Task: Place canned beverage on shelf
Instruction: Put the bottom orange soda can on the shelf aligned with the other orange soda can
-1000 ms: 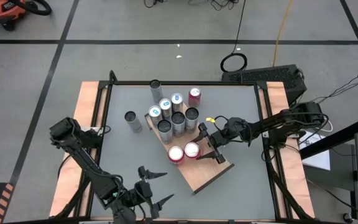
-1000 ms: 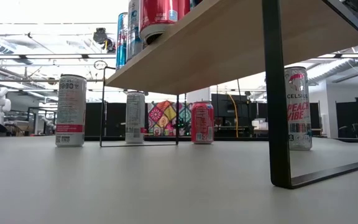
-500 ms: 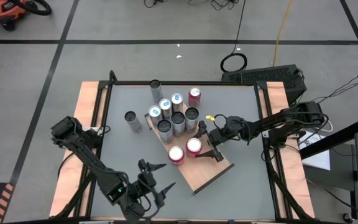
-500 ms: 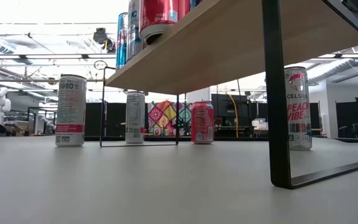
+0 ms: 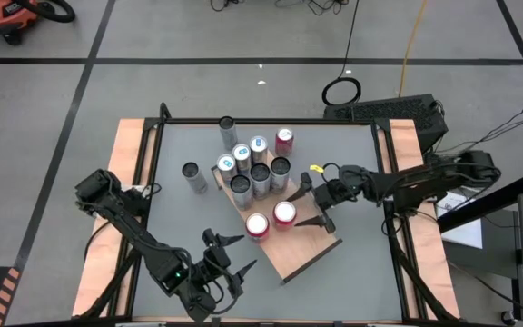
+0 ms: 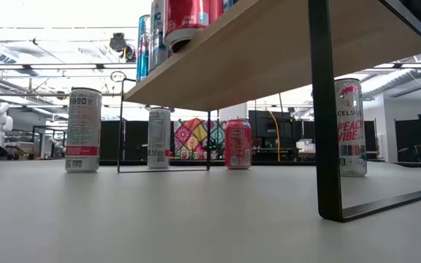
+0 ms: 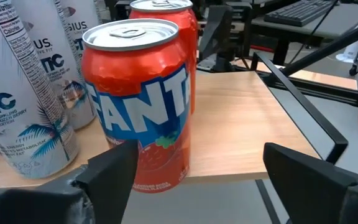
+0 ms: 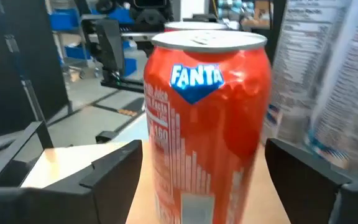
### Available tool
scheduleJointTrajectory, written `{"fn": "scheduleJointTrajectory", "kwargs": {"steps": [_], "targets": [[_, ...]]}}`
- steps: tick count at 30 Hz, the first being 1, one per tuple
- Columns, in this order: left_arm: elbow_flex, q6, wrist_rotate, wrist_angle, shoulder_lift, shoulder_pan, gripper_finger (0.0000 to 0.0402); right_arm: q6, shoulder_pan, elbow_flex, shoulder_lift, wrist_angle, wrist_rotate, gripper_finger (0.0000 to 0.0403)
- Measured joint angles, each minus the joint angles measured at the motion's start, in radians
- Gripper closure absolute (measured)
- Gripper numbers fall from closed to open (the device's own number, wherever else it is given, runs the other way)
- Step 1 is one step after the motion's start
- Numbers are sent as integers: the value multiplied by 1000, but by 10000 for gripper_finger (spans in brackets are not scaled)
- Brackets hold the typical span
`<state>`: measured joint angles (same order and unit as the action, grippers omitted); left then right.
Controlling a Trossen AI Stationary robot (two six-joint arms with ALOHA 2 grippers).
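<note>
Two red Fanta cans (image 5: 271, 219) are standing side by side on the shelf (image 5: 306, 250), which is resting on the desk (image 5: 175, 213). Right tool (image 5: 313, 202) is sitting just beside them, fingers spread apart and clamping nothing. Left tool (image 5: 231, 252) is hovering over the desk's near side, fingers likewise apart.

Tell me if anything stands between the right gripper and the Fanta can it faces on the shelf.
Nothing visible does. The right gripper is open on the shelf, and the right wrist view shows that Fanta can directly ahead between its fingers, only bare board between.
</note>
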<state>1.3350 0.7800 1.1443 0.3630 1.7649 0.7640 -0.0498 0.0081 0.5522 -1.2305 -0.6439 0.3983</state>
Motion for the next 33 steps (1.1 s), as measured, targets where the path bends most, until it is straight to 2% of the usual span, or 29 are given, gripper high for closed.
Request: {"fn": "scheduleJointTrajectory", "kwargs": {"steps": [8,12,15,19,26,33], "targets": [[0,45,2,41,0,1,108,-21,0,0,146,249,-110,93],[0,79,16,79,0,-3,124,-20,6,0,155,276,-115,106],[0,79,17,77,0,-16,139,-25,19,0,144,271,-124,132],[0,78,13,77,0,-43,160,-43,36,0,140,268,-190,179],[0,49,-18,74,0,-64,182,-68,40,0,140,259,-191,259],[0,49,-18,73,0,-65,185,-94,40,0,140,252,-189,320]]}}
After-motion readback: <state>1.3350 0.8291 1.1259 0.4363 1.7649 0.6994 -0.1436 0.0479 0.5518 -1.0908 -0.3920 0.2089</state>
